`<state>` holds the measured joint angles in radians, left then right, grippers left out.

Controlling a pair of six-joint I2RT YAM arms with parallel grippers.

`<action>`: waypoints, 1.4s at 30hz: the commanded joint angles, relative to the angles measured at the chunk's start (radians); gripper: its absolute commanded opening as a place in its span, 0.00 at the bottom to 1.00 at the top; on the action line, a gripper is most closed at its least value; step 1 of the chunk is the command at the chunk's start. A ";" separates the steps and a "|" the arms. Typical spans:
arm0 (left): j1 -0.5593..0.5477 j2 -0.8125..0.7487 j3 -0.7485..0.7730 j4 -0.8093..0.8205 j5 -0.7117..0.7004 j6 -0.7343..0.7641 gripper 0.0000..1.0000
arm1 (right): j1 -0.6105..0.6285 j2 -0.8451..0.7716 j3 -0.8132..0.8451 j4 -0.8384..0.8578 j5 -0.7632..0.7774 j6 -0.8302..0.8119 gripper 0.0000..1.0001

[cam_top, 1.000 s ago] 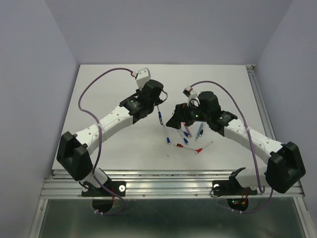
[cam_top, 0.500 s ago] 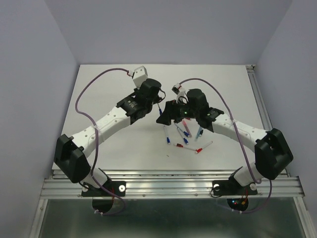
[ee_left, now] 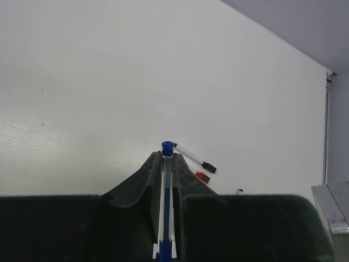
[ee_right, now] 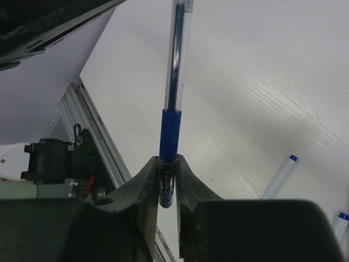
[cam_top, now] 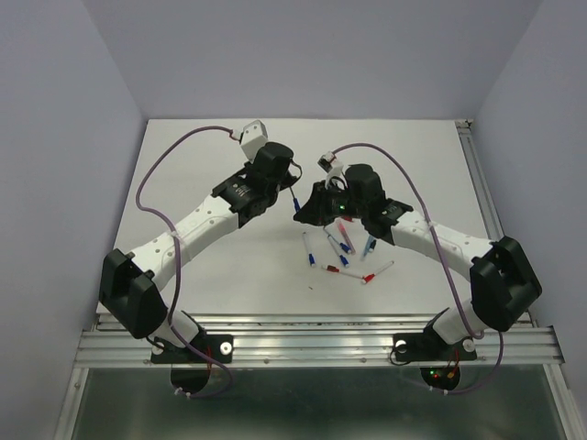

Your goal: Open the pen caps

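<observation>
From the top external camera, the two arms are seen meeting over the middle of the white surface point(cam_top: 413, 156). The left end effector point(cam_top: 290, 188) and the right end effector point(cam_top: 306, 209) are set tip to tip, and only a short blue stretch of a pen point(cam_top: 296, 198) is visible between them. Nearer the bases, several loose pens point(cam_top: 344, 240) are scattered on the surface, with pale barrels and small blue ends. One is tipped with a red cap point(cam_top: 368, 279).

In the left wrist view, the left end effector point(ee_left: 167, 159) is closed narrowly on the clear barrel of the pen point(ee_left: 167, 191), inside which a blue ink tube can be seen. A round blue end plug point(ee_left: 167, 146) stands just past the fingertips. Beyond it on the surface, a pale pen with a dark cap point(ee_left: 209, 168) lies just beside a small red piece point(ee_left: 202, 177).

In the right wrist view, the right end effector point(ee_right: 166, 164) is clamped on the clear cap, just below the blue grip point(ee_right: 169, 134). The grip is a short, opaque, deep-blue sleeve, seated on the pen. The clear barrel with its dark ink tube runs upward out of the frame. Two loose pens are seen on the surface at lower right.
</observation>
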<state>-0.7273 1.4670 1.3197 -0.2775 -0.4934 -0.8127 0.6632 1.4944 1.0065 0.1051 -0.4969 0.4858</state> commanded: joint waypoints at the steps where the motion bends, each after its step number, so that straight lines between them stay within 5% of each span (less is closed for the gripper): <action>1: 0.009 -0.017 0.033 0.038 0.021 0.004 0.00 | 0.010 -0.034 -0.014 0.088 0.021 -0.023 0.12; 4: 0.026 -0.008 0.035 0.057 0.012 0.003 0.00 | 0.010 -0.058 -0.049 0.113 0.012 -0.016 0.01; 12: 0.183 0.047 0.090 0.179 -0.039 0.033 0.00 | 0.038 -0.180 -0.228 0.173 -0.173 0.062 0.01; 14: 0.236 0.109 0.156 0.175 -0.149 0.041 0.00 | 0.053 -0.204 -0.268 0.185 -0.198 0.086 0.01; 21: 0.358 0.286 0.461 0.058 -0.120 0.066 0.00 | 0.078 -0.290 -0.394 0.277 -0.226 0.171 0.01; 27: 0.364 0.268 0.425 0.049 -0.073 0.073 0.00 | 0.079 -0.307 -0.379 0.197 -0.164 0.154 0.01; 34: 0.364 0.095 0.156 0.121 0.143 0.109 0.01 | 0.075 -0.281 -0.290 0.122 0.044 0.123 0.01; 36: 0.362 0.032 0.090 0.138 0.224 0.099 0.19 | 0.075 -0.275 -0.264 0.130 0.102 0.122 0.01; 37: 0.358 0.010 0.020 0.147 0.251 0.096 0.55 | 0.072 -0.273 -0.252 0.131 0.150 0.123 0.01; 38: 0.356 -0.009 -0.015 0.159 0.278 0.090 0.65 | 0.070 -0.269 -0.241 0.137 0.170 0.122 0.01; 42: 0.330 -0.089 -0.137 0.221 0.427 0.090 0.84 | 0.059 -0.200 -0.149 0.166 0.172 0.116 0.01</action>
<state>-0.3725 1.4448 1.2476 -0.1520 -0.2249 -0.7322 0.7326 1.2476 0.7200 0.2111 -0.3916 0.6235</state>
